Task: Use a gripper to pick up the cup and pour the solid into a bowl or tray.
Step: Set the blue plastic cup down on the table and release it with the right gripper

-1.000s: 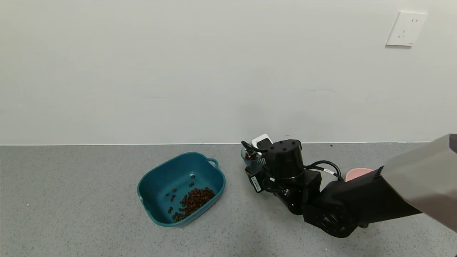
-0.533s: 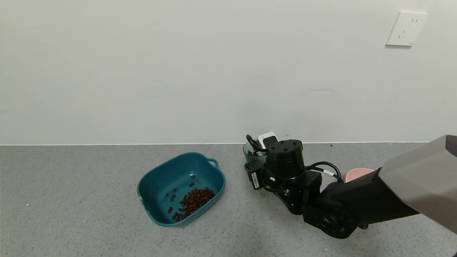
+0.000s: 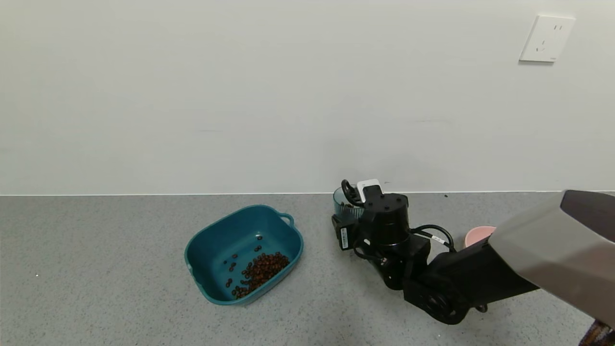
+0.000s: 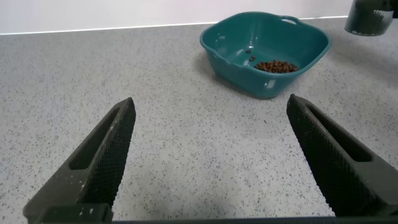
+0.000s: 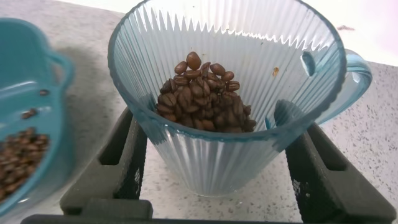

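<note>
While the right gripper (image 5: 214, 168) is pinching the cup (image 5: 227, 93) by its ribbed wall, the solid (image 5: 202, 93) is sitting upright inside, just beside the tub (image 3: 244, 253), presumably to prevent early spillage. The left gripper (image 4: 217, 158) is idling spread, facing the tub. No legible writing is showing.

Grey speckled counter (image 3: 96, 240) carries tub (image 3: 202, 250) (pink bowl (image 3: 475, 234) too).

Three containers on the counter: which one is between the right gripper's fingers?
The ribbed translucent cup with beans heaped inside. The right gripper straddles its lower body. The teal tub sits apart to its left; the pink bowl peeks out behind the arm.
</note>
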